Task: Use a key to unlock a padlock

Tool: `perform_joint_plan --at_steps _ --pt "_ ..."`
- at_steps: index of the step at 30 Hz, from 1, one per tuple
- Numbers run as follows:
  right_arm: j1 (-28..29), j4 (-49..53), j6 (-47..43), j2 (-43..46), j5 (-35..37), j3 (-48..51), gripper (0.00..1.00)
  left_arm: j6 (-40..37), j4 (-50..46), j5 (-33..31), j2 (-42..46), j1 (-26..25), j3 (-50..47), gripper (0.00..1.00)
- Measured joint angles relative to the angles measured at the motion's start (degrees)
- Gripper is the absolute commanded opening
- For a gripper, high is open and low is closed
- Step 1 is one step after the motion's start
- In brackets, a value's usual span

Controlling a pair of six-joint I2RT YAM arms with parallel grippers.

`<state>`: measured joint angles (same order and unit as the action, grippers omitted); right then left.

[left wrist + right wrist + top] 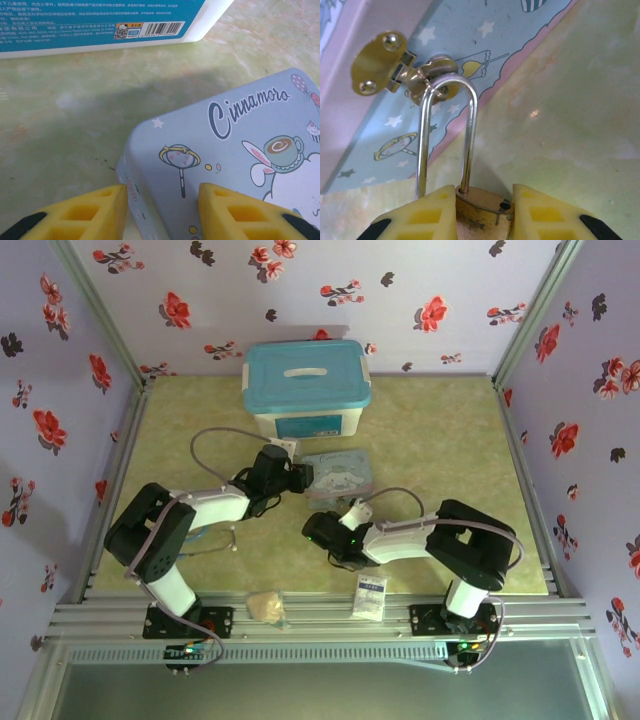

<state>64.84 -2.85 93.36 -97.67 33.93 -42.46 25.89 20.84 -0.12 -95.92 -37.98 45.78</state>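
Right gripper (pixel 484 191): clenched on the padlock (pixel 481 210), its brass body pinched between the yellow fingers.
Padlock axis: laid straight away from the gripper, with the shackle (pixel 470 115) end pointed at the tin (pixel 485 30).
Shackle: hooked through the tin's brass hasp (pixel 380 62); one leg is seated in the body, the other is hidden behind a finger.
Left gripper (pixel 162 195): hovering astride the tin's corner; it is part open, not clamped.
Beyond: a blue-and-white box (pixel 100 22) is seen past the tin on the table (pixel 65 125).

Right pincer (pixel 484 212): padlock (pixel 480 205) body wedged btwn its fingers (pixel 427 212), mostly covered, bottom cut off by frame edge. Left pincer (pixel 162 200): cartoon tin (pixel 235 165) ahead runs off frame's right side.
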Motion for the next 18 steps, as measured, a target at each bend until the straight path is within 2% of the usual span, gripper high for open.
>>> perform_joint_plan --at_steps 9,14,18 --pt "-1.38 -2.19 2.32 -0.55 4.31 -0.17 0.18 -0.81 0.63 0.79 0.81 0.13 -1.07 0.40" --pt "-2.03 -4.37 2.21 -0.39 4.79 0.96 0.04 -0.79 -0.48 1.70 0.81 0.59 -0.48 0.40" --pt "-2.67 -5.99 0.11 1.05 4.74 2.75 0.00 -0.52 -0.79 2.56 0.81 1.25 -0.35 0.40"
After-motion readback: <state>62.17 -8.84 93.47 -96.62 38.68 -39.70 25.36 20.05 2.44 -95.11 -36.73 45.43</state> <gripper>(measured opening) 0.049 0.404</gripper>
